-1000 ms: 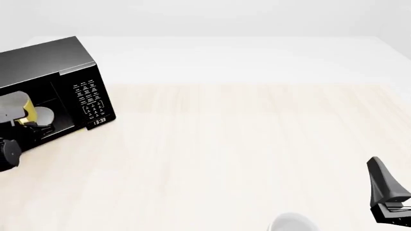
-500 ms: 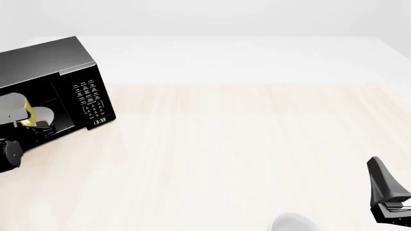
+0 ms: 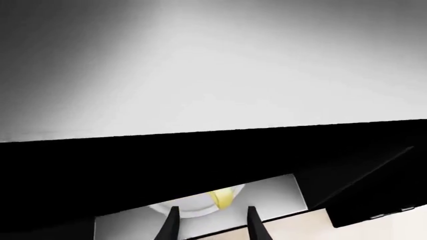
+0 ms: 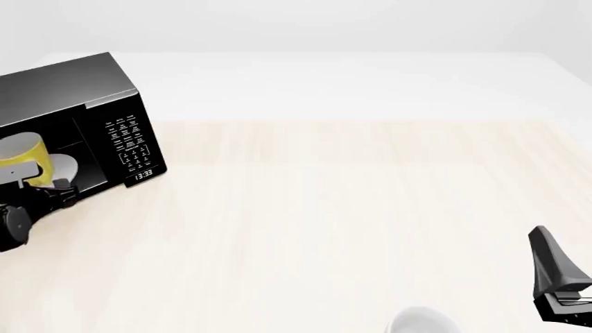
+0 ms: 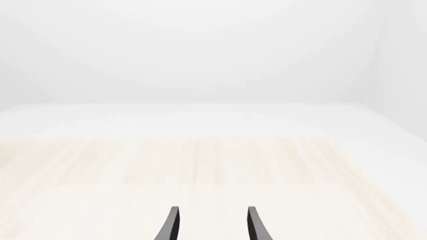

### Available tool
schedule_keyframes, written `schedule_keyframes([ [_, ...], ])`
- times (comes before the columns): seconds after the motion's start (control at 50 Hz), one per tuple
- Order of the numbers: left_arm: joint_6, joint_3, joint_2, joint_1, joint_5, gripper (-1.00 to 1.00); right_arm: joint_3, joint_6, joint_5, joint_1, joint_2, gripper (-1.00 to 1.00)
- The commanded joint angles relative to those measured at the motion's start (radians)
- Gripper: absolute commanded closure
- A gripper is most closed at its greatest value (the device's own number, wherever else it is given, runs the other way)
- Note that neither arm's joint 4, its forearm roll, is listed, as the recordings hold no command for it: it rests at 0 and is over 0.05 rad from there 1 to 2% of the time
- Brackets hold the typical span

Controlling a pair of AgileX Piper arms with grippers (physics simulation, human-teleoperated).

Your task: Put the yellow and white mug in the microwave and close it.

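The black microwave (image 4: 111, 104) stands at the table's far left, its cavity facing me and its keypad panel (image 4: 129, 146) on the right. The yellow and white mug (image 4: 21, 151) stands upright inside, on the white turntable plate (image 4: 63, 166). My left gripper (image 4: 57, 190) hovers just in front of the cavity, open and empty. In the left wrist view the mug (image 3: 223, 196) shows beyond the left gripper (image 3: 210, 225), clear of the spread fingers. My right gripper (image 4: 538, 234) rests at the near right, open, with nothing in the right gripper (image 5: 210, 225). The microwave's door is out of view.
A white rounded cup-like object (image 4: 423, 323) pokes in at the front edge, left of the right arm. Light wooden tabletop (image 4: 333, 208) spans from the microwave to the right arm.
The mug was tilted at the left gripper's fingers; now it stands upright deeper left in the cavity. The left gripper has let go and drawn back slightly. The right arm has not moved.
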Motion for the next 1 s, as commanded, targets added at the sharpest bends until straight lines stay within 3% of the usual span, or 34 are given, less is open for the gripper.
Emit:
schedule_keyframes([
  [0.02, -0.022, 0.039, -0.036, 0.001, -0.001, -1.00, 0.001, 0.000, 0.001, 0.001, -0.002, -1.00],
  [0.36, -0.032, 0.149, -0.193, -0.046, 0.015, -1.00, 0.001, 0.000, 0.000, 0.000, -0.002, -1.00],
  [1.0, -0.008, 0.304, -0.579, -0.050, 0.168, -1.00, 0.001, -0.001, 0.001, 0.001, -0.002, -1.00],
])
